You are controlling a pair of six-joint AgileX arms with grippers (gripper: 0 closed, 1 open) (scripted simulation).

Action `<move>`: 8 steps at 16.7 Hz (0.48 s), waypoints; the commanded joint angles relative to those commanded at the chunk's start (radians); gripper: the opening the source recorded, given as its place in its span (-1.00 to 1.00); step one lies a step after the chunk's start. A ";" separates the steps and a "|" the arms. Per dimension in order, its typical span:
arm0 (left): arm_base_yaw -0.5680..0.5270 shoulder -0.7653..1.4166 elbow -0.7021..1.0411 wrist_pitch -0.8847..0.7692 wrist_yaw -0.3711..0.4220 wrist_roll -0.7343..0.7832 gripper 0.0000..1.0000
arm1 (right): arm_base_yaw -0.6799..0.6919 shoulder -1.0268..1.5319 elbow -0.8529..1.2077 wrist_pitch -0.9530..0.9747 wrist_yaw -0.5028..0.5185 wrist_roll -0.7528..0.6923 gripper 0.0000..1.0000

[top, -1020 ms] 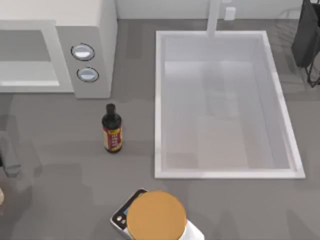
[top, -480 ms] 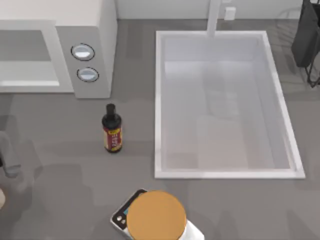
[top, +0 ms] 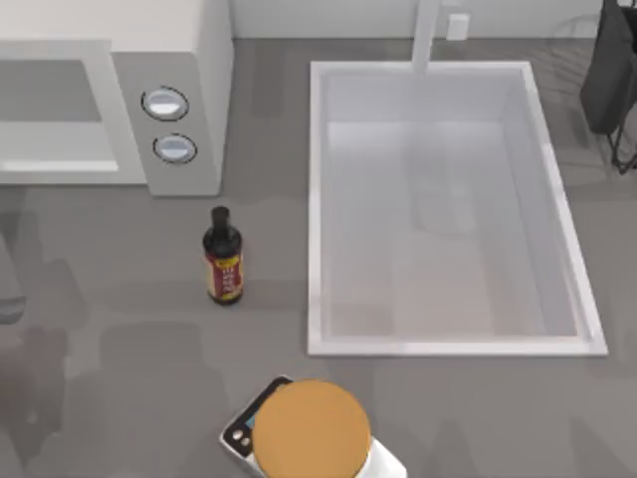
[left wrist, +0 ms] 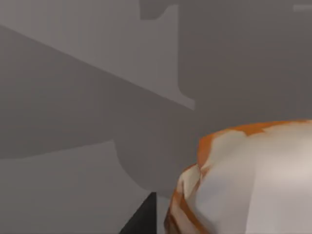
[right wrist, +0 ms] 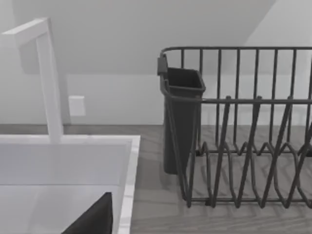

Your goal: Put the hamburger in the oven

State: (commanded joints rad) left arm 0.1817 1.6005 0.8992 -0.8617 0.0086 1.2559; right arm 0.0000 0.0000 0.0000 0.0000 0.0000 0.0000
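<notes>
The hamburger point(left wrist: 253, 180), pale bun streaked with orange-red, looms right up against your left wrist camera, with grey surface and hard-edged shadows behind it. A dark wedge beside it looks like part of the left claw point(left wrist: 141, 222). Whether that claw is clamped on the bun or merely poised at it, you cannot tell from here.

A second ago the top view showed a tan sliver at the surface's point(top: 129, 329) far left edge. It is gone now, and the grey shape of your left arm point(top: 8, 294) has slid back along that edge toward the oven point(top: 109, 100). That suggests the bun has left the surface and the carry has begun, though this is a reading, not a sighting.

The oven sits at the top left, its wide cavity open to the front and its two dials point(top: 165, 104) on the panel beside it. The cavity appears to have nothing in it, so the placing is yet to come.

Further out, a dark sauce bottle point(top: 223, 257) stands upright between the oven and the sink point(top: 317, 199), apart from both. A flat orange-brown disc point(top: 311, 430) rests on a small scale point(top: 239, 434) at the near edge.

Your right arm is parked, its camera looking past the tap point(right wrist: 48, 83) to a wire dish rack point(right wrist: 243, 146). The right claw's point(right wrist: 92, 219) state cannot be told.
</notes>
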 joint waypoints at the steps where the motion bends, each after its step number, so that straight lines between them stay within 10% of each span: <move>1: 0.000 -0.014 0.024 -0.058 0.000 -0.001 -1.00 | 0.000 0.000 0.000 0.000 0.000 0.000 1.00; 8: -0.003 -0.107 0.152 -0.265 0.000 -0.010 -1.00 | 0.000 0.000 0.000 0.000 0.000 0.000 1.00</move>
State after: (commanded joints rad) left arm 0.1787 1.4932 1.0516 -1.1262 0.0087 1.2460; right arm 0.0000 0.0000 0.0000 0.0000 0.0000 0.0000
